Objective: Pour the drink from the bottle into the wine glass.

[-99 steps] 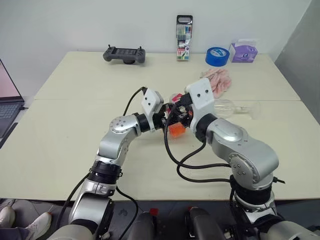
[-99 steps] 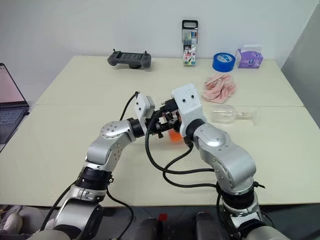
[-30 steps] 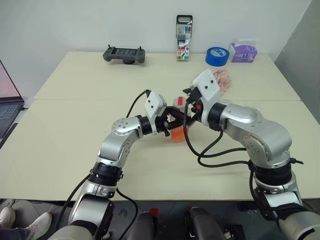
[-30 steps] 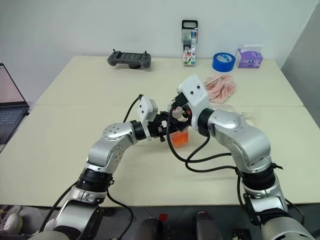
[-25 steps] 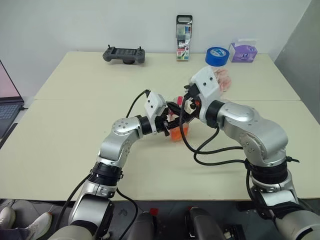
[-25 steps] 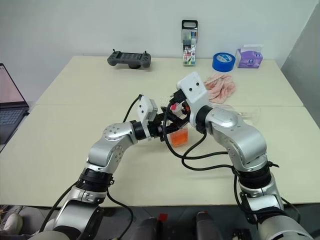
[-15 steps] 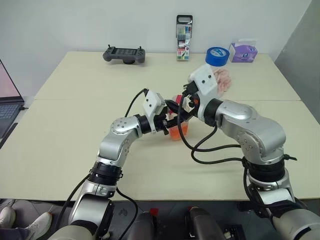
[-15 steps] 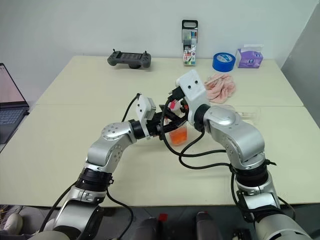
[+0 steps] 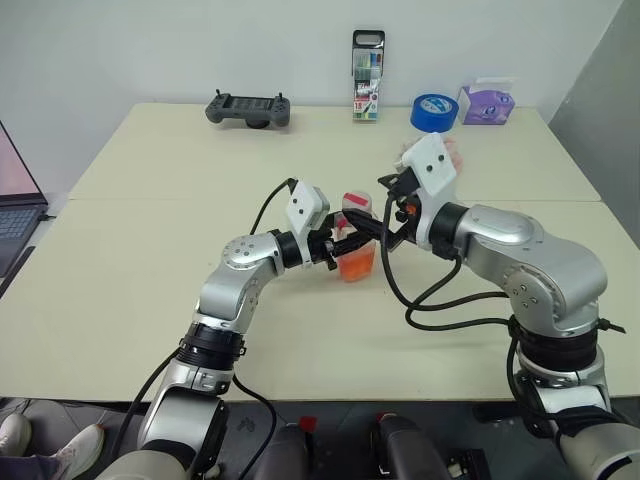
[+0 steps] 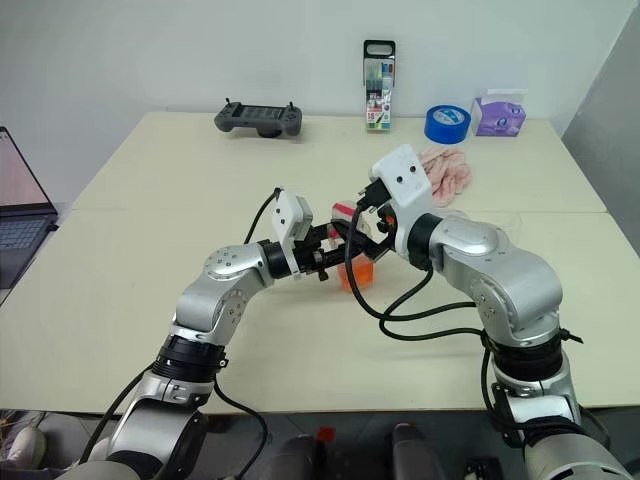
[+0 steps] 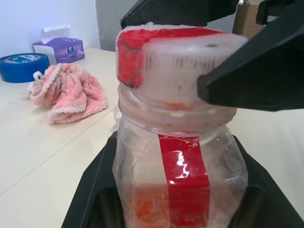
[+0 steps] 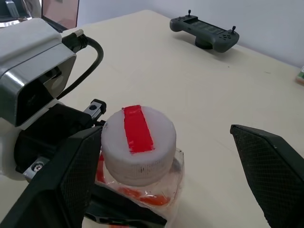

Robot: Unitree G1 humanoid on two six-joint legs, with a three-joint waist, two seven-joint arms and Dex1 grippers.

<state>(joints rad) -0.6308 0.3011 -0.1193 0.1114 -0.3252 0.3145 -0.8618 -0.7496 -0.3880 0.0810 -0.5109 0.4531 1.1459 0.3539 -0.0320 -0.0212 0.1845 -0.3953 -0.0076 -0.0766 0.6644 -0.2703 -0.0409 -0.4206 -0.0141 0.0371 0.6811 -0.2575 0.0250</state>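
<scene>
The bottle (image 9: 355,245) stands upright at the middle of the table, and my left gripper (image 9: 343,247) is shut on its body from the left. Its white cap (image 12: 137,138), crossed by a red strip, is on. The orange-red drink (image 9: 356,266) fills the lower part. My right gripper (image 9: 370,224) comes in from the right at cap height, open, with its fingers (image 12: 266,166) spread wide on either side of the cap. The wine glass (image 10: 507,222) lies on its side behind my right arm, mostly hidden.
A pink cloth (image 10: 440,172) lies just behind the right arm. Along the back edge stand a game controller (image 9: 249,108), a marker case (image 9: 368,75), a blue tape roll (image 9: 434,112) and a purple tissue box (image 9: 486,103). A laptop (image 9: 15,205) sits at the far left.
My right arm has swung its elbow outward to the right while its gripper has opened at the cap. The left gripper and the bottle have kept still.
</scene>
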